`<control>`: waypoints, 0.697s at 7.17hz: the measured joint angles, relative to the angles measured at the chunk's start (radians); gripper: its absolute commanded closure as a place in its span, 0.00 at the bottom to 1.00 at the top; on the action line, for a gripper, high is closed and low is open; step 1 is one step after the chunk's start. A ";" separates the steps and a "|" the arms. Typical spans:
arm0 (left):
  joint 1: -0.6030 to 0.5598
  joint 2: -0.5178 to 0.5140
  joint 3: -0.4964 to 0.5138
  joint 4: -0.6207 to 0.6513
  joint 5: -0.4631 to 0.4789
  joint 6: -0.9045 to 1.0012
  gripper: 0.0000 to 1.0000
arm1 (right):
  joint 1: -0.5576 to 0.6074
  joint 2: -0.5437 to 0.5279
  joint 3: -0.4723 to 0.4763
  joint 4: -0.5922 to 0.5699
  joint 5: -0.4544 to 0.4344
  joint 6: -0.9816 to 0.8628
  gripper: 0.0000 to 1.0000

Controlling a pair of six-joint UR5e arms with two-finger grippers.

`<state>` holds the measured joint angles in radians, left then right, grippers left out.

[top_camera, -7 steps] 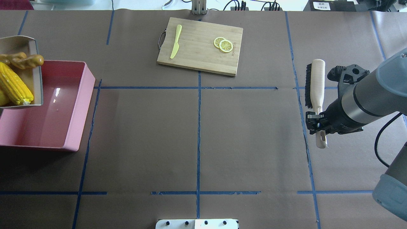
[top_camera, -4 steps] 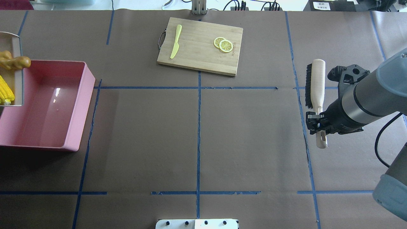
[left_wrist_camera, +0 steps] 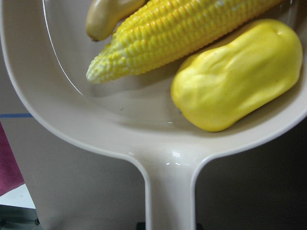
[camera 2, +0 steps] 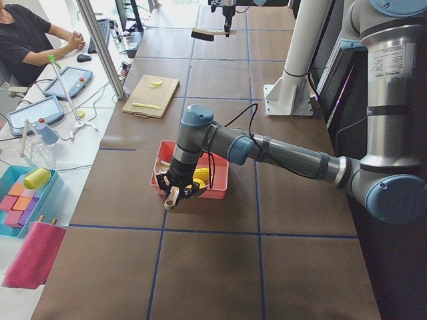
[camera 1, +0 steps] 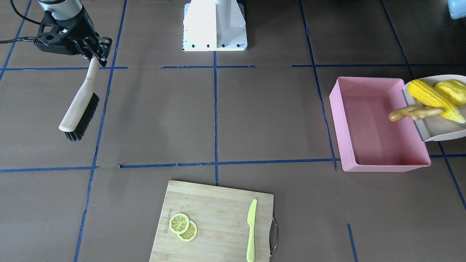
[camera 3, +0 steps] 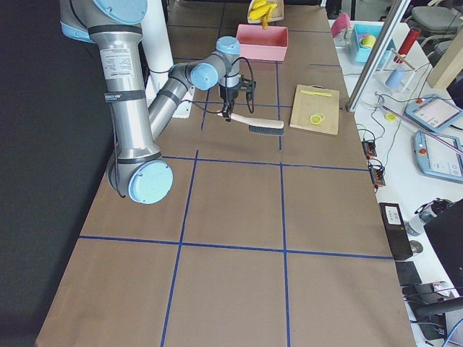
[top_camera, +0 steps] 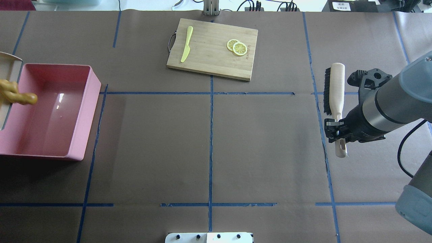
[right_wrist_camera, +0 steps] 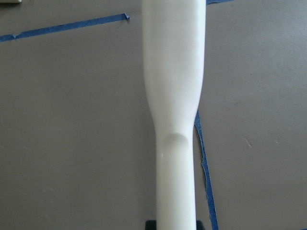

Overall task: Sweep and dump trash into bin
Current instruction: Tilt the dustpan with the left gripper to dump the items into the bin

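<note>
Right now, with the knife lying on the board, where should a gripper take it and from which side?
Grip the knife by its handle, the narrow straight end pointing away from the robot. It lies flat on the board, so come straight down from above, jaws closing across the handle's width; the wider tapering blade would likely slip.

One corn cob (camera 1: 433,95), one potato-like lump (camera 1: 451,91) and one ginger root (camera 1: 411,113) make three pieces of toy food, alongside one cream dustpan (camera 1: 442,130) and one pink bin (camera 1: 378,168). The bench (camera 1: 262,116) also counts one wooden cutting board (camera 1: 218,214), two lemon slices (camera 1: 183,226), one yellow-green knife (camera 1: 251,229) and one black-bristled brush (camera 1: 78,109), with two robot arms (camera 2: 280,150) in frame.
</note>
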<state>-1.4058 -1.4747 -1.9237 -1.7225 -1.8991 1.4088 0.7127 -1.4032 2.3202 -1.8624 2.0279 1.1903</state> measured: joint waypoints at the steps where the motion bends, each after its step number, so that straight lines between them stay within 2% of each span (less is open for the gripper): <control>1: 0.021 -0.003 -0.016 0.000 0.035 0.040 0.67 | 0.000 0.001 0.000 0.000 0.000 0.000 1.00; 3: 0.083 -0.002 -0.061 0.001 0.137 0.064 0.67 | -0.001 0.001 0.001 0.000 0.000 0.000 1.00; 5: 0.109 -0.004 -0.071 0.001 0.195 0.080 0.67 | -0.001 0.001 0.002 0.000 0.001 0.000 1.00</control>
<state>-1.2964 -1.4785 -1.9951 -1.7212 -1.7037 1.4886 0.7118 -1.4021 2.3219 -1.8623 2.0289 1.1907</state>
